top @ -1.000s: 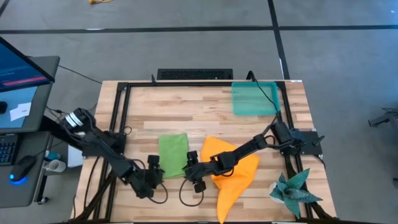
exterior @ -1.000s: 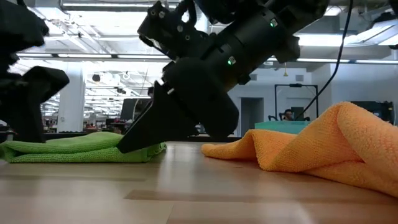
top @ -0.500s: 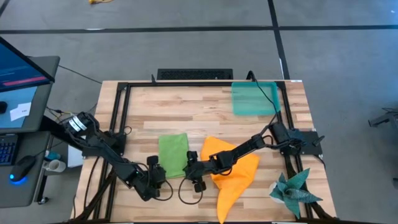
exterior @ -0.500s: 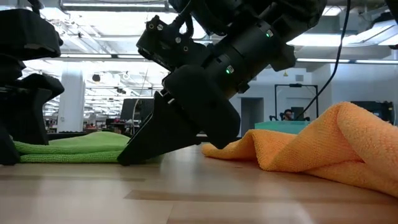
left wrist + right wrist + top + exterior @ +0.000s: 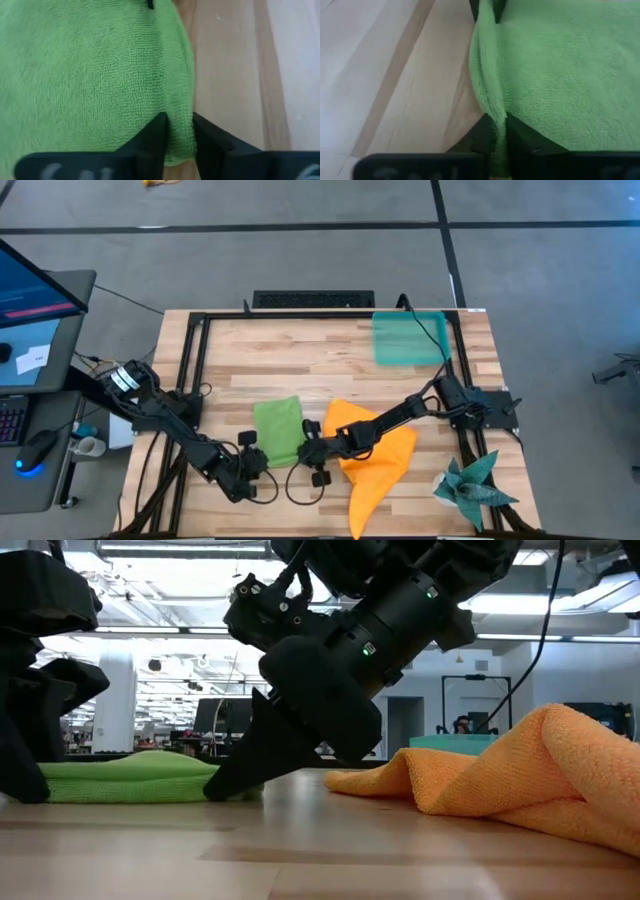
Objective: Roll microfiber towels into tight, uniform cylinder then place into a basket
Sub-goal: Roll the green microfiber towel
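The lime green microfiber towel (image 5: 278, 428) lies flat on the wooden table, left of the middle. Both grippers are at its near edge. My left gripper (image 5: 257, 461) is shut on its near left corner and my right gripper (image 5: 304, 451) is shut on its near right corner. The orange microfiber towel (image 5: 372, 456) lies crumpled to the right, partly under my right arm, with a raised fold (image 5: 560, 755). The translucent teal basket (image 5: 408, 338) stands at the table's far right. My left gripper pinches the green towel's near edge near the near left corner (image 5: 180, 131) between its two fingers, slanting down from the near left. A ridge of cloth stands between the fingers; the rest lies on the table. My right gripper pinches a raised fold at the towel's near right corner (image 5: 498, 119) between its two fingers, slanting down from the near right. The cloth is bunched into a thin ridge there; the rest lies on the table.
A dark teal spiky potted plant (image 5: 472, 488) sits at the near right corner. A black frame (image 5: 190, 370) runs round the table. Bare wood (image 5: 300, 360) lies between the green towel and the far edge. A monitor (image 5: 35, 300) stands off the table's left side.
Both grippers have shut on the green towel's near corners. My left gripper first came down and closer to the towel. The towel's near edge has bunched up between the two sets of fingers and its outline has skewed slightly; its far part has stayed flat.
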